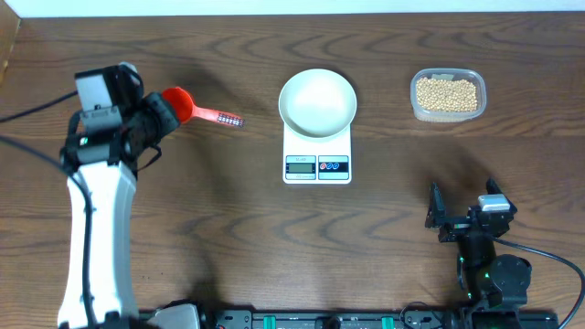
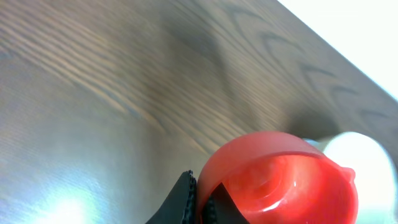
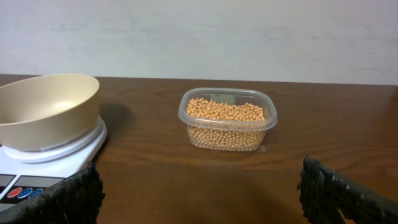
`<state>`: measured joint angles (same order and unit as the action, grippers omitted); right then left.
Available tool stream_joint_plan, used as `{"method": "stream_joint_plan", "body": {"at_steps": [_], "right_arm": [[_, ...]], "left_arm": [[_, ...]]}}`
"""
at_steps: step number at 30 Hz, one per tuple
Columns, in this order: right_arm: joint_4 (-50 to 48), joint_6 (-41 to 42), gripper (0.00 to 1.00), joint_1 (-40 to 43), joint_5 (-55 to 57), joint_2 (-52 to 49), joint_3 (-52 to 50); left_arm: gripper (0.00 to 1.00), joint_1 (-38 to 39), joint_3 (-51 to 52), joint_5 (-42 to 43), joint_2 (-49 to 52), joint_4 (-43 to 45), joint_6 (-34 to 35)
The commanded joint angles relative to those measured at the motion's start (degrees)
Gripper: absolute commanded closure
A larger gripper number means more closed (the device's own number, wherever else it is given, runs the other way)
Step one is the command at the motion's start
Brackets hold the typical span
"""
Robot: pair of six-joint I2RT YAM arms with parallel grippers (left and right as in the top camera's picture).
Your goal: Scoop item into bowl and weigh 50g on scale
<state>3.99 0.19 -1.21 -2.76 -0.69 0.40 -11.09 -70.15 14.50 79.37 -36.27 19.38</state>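
The white bowl [image 1: 317, 101] sits empty on the white scale [image 1: 316, 157] at the table's middle back; both show at the left of the right wrist view, the bowl [image 3: 46, 109] on the scale [image 3: 43, 168]. Tan beans [image 1: 446, 92] fill a clear tub [image 1: 448, 112] at the back right, also in the right wrist view [image 3: 227, 121]. My left gripper [image 1: 157, 119] is shut on the rim of a red scoop [image 1: 187, 107], seen close in the left wrist view [image 2: 280, 180], jaws [image 2: 204, 199]. My right gripper [image 1: 464, 222] is open and empty at the front right [image 3: 199, 193].
The scoop's patterned handle [image 1: 222, 117] points right toward the scale. The table's back edge meets a pale wall [image 3: 199, 31]. Bare wood lies between the scale and my right gripper.
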Motion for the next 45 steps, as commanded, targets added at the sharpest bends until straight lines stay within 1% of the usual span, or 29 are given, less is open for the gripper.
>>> {"method": "stream_joint_plan", "body": {"at_steps": [1, 4, 7, 9, 16, 20, 23, 25, 29, 31, 38, 39, 41, 42, 45], "right_arm": [[0.24, 0.37, 0.01, -0.37, 0.26, 0.31, -0.09], [0.24, 0.39, 0.01, -0.37, 0.26, 0.31, -0.09], [0.24, 0.42, 0.01, -0.37, 0.20, 0.31, -0.09], [0.04, 0.92, 0.01, -0.39, -2.19, 0.31, -0.09], [-3.06, 15.96, 0.01, -0.39, -16.33, 0.31, -0.09], [-7.28, 16.41, 0.01, -0.37, -27.10, 0.00, -0.07], [-10.97, 21.07, 0.01, -0.37, -31.17, -1.77, 0.24], [-13.16, 22.23, 0.01, -0.37, -33.29, -3.67, 1.20], [-14.64, 23.12, 0.01, -0.37, -38.01, -10.64, 6.78], [-14.64, 23.15, 0.01, -0.37, -41.38, -16.11, 11.34], [-14.45, 23.19, 0.01, -0.39, -62.10, -40.19, 28.28], [-14.47, 23.39, 0.01, -0.39, -67.34, -46.64, 32.46], [-14.49, 24.55, 0.01, -0.39, -70.69, -52.09, 36.02], [-14.51, 25.62, 0.01, -0.55, -72.76, -56.94, 38.95], [-14.95, 26.18, 0.01, -2.08, -73.29, -62.07, 41.81]], "left_arm": [[0.92, 0.79, -0.48, 6.64, -2.49, -3.34, 4.81], [0.93, 3.28, -0.44, 8.74, -2.54, -5.77, 6.51], [0.93, 7.15, -0.20, 9.55, -2.05, -6.38, 7.78], [0.93, 9.99, -0.20, 9.53, -1.75, -6.25, 8.61], [0.93, 18.03, -0.20, 9.51, -1.01, -3.85, 9.25], [0.93, 20.04, -0.20, 9.51, -0.92, -2.67, 9.25], [0.93, 20.90, -0.20, 9.53, -0.92, -0.98, 9.25], [0.93, 21.33, -0.20, 9.55, -0.92, -0.07, 9.33], [0.93, 22.36, -0.20, 9.55, -0.92, 1.05, 9.46], [0.92, 22.91, -0.20, 9.55, -0.92, 1.51, 9.46], [0.93, 24.87, -0.20, 9.55, -0.92, 3.19, 10.62], [0.93, 25.07, -0.20, 9.55, -0.92, 3.41, 12.11], [0.93, 25.07, -0.20, 9.55, -0.92, 3.63, 14.29], [0.93, 25.07, -0.20, 9.55, -0.92, 4.00, 16.35], [0.93, 25.07, -0.20, 9.55, -0.92, 4.26, 19.47]]}}
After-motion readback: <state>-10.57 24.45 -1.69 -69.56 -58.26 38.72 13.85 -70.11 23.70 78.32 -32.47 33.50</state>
